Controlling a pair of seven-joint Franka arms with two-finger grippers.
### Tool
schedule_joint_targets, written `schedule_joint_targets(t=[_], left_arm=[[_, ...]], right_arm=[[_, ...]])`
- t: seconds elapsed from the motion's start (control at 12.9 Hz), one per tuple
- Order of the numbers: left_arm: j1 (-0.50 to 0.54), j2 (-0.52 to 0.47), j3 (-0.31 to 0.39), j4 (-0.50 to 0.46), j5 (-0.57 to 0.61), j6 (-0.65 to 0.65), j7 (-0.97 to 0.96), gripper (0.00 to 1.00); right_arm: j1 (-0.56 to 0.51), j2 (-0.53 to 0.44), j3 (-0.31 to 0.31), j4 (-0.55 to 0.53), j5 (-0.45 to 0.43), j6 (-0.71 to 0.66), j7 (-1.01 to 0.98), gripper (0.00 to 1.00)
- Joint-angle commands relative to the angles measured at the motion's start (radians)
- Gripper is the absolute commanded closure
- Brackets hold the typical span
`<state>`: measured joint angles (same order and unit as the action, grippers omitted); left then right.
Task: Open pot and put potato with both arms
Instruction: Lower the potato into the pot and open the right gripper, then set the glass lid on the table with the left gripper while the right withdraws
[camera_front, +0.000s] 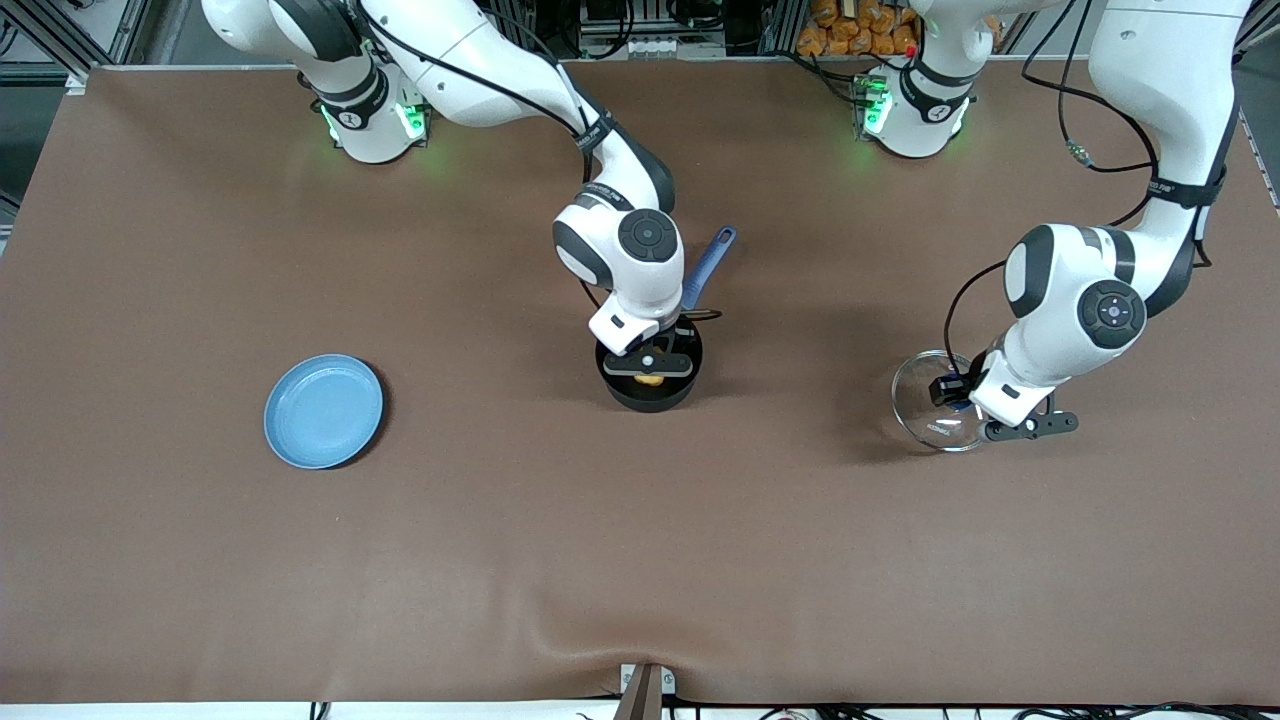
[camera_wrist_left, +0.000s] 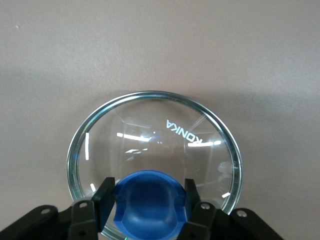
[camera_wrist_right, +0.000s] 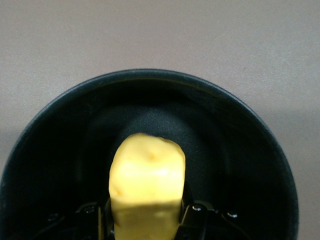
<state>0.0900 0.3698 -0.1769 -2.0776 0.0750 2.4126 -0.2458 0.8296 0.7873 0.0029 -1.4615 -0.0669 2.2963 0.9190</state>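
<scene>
The black pot (camera_front: 650, 392) with its long blue handle (camera_front: 708, 265) stands mid-table with no lid on it. My right gripper (camera_front: 650, 378) is over the pot's mouth, shut on the yellow potato (camera_front: 650, 380). In the right wrist view the potato (camera_wrist_right: 146, 185) hangs between the fingers above the pot's dark inside (camera_wrist_right: 235, 165). My left gripper (camera_front: 958, 400) is shut on the blue knob (camera_wrist_left: 148, 202) of the clear glass lid (camera_front: 930, 405), toward the left arm's end of the table. The left wrist view shows the lid's rim (camera_wrist_left: 150, 95) just above or on the brown cloth; I cannot tell which.
A flat light-blue plate (camera_front: 323, 410) lies toward the right arm's end of the table. The brown cloth (camera_front: 640, 560) covers the whole table. The two arm bases stand along the table's edge farthest from the front camera.
</scene>
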Motion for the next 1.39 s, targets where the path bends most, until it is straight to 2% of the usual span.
schedule_joint_targets(t=[0.0, 0.08, 0.15, 0.39, 0.54, 0.77, 0.85, 0.93, 1.08, 1.31], left_arm=[[0.011, 0.004, -0.004, -0.01, -0.004, 0.034, 0.034, 1.0], [0.011, 0.011, -0.003, -0.01, -0.003, 0.034, 0.037, 1.0], [0.011, 0.015, -0.003, -0.009, -0.001, 0.034, 0.037, 1.0], [0.01, 0.029, -0.001, -0.009, 0.0, 0.046, 0.039, 1.0], [0.01, 0.034, 0.0, -0.007, 0.002, 0.049, 0.037, 1.0], [0.01, 0.052, 0.002, 0.001, 0.02, 0.051, 0.037, 1.0], [0.01, 0.055, 0.002, 0.002, 0.022, 0.051, 0.036, 0.8], [0.01, 0.054, 0.004, 0.004, 0.02, 0.051, 0.034, 0.01], [0.01, 0.046, 0.004, 0.007, 0.02, 0.049, 0.033, 0.0], [0.019, -0.041, 0.004, 0.033, 0.02, 0.01, 0.034, 0.0]], right_arm=[[0.002, 0.012, -0.007, 0.026, -0.022, -0.006, 0.026, 0.31], [0.002, 0.012, -0.007, 0.026, -0.022, -0.006, 0.026, 0.2], [0.002, 0.012, -0.007, 0.026, -0.022, -0.006, 0.026, 0.19], [0.0, 0.009, -0.007, 0.027, -0.02, -0.008, 0.02, 0.2], [-0.013, -0.011, -0.011, 0.03, -0.017, -0.024, 0.012, 0.28], [-0.047, -0.098, -0.004, 0.035, 0.002, -0.176, -0.032, 0.28], [-0.064, -0.15, -0.003, 0.035, 0.007, -0.219, -0.051, 0.28], [-0.07, -0.202, -0.003, 0.035, 0.044, -0.266, -0.064, 0.28], [-0.118, -0.322, -0.006, 0.035, 0.117, -0.383, -0.162, 0.28], [-0.213, -0.503, -0.012, 0.035, 0.124, -0.599, -0.262, 0.28]])
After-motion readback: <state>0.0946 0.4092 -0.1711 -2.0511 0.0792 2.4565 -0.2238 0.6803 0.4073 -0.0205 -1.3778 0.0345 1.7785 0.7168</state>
